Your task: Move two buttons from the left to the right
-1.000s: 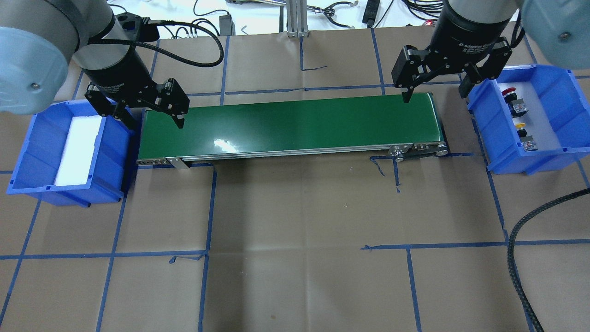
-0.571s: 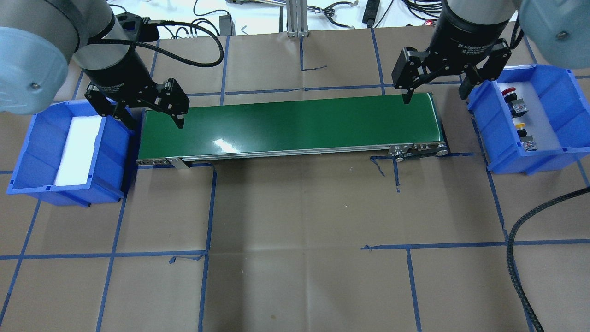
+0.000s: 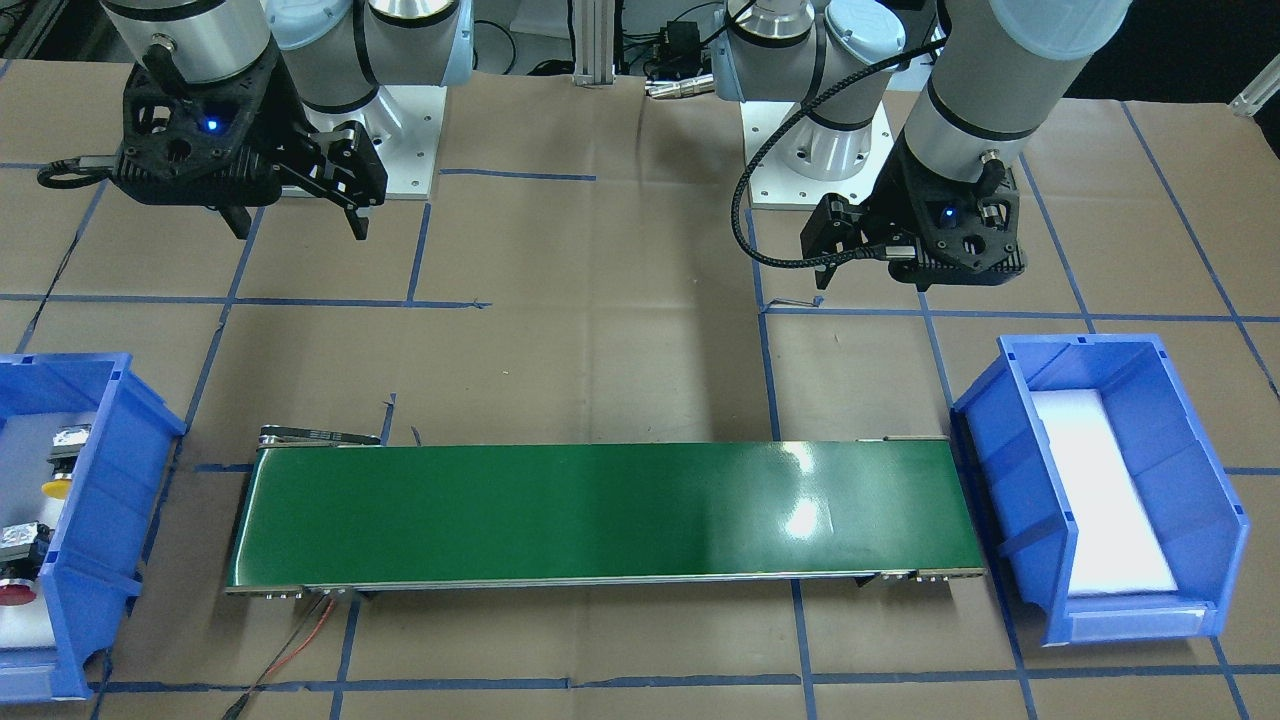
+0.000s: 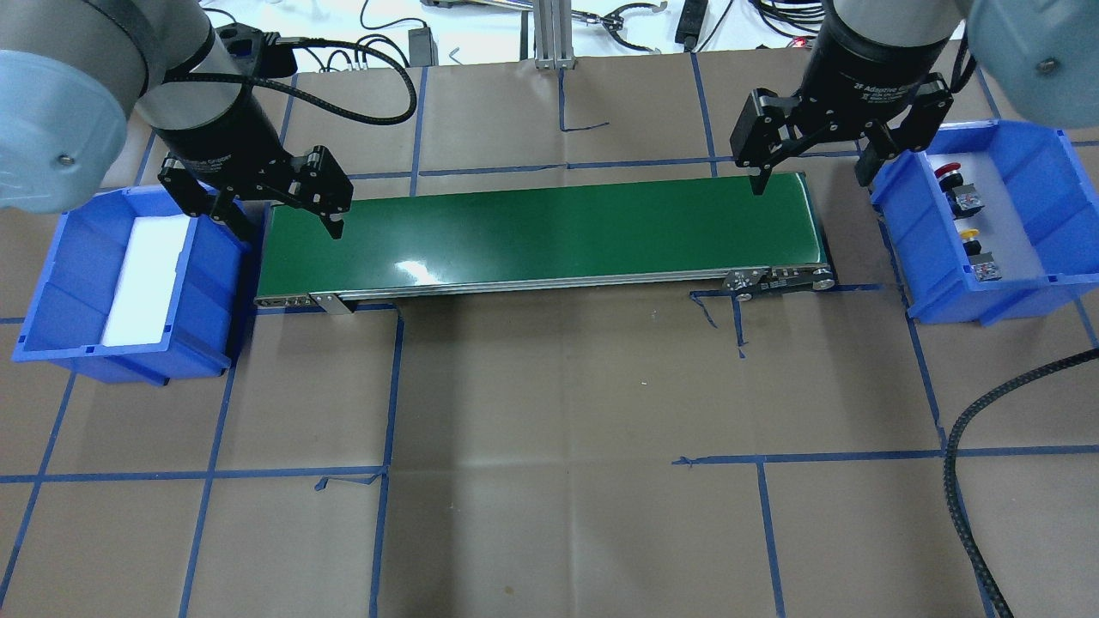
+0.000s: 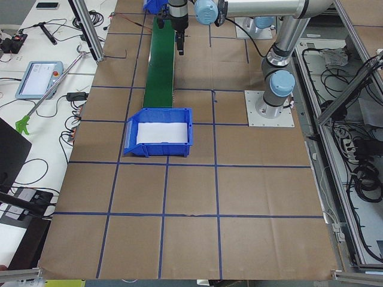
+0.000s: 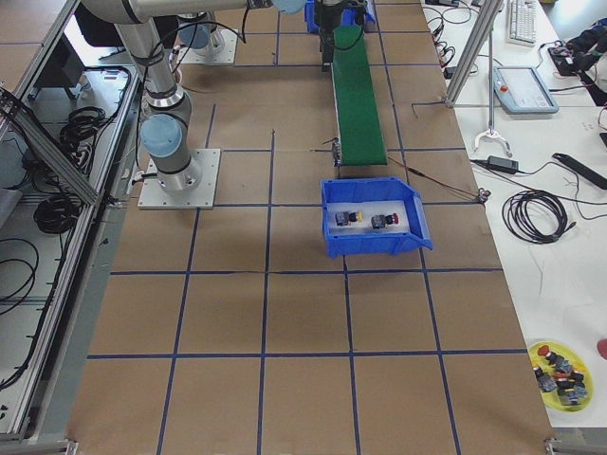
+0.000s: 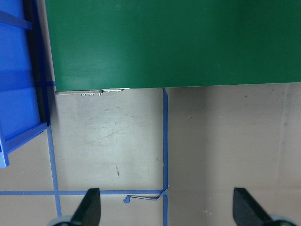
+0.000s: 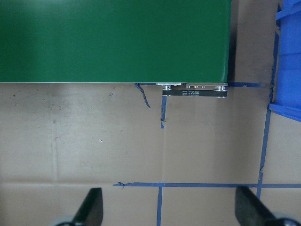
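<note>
Both buttons lie in the blue bin (image 4: 901, 225) at the right end of the green conveyor belt (image 4: 541, 230). The red button (image 4: 950, 172) is farther back and the yellow button (image 4: 971, 234) nearer the front. The exterior front-facing view shows the yellow button (image 3: 56, 487) and the red button (image 3: 14, 594) at its left edge. My right gripper (image 4: 810, 183) hangs open over the gap between belt end and bin, holding nothing. My left gripper (image 4: 290, 232) hangs open over the belt's left end, also holding nothing. Both wrist views show spread fingertips (image 7: 91, 207) (image 8: 94, 207) above brown paper.
A second blue bin (image 4: 210, 283) with a white foam liner stands at the belt's left end. A black braided cable (image 4: 966, 446) curls over the table's front right. The belt's drive pulley (image 4: 777, 279) sticks out at its front right corner.
The right gripper still hangs over the belt's right end. The left arm and both buttons have not moved.
</note>
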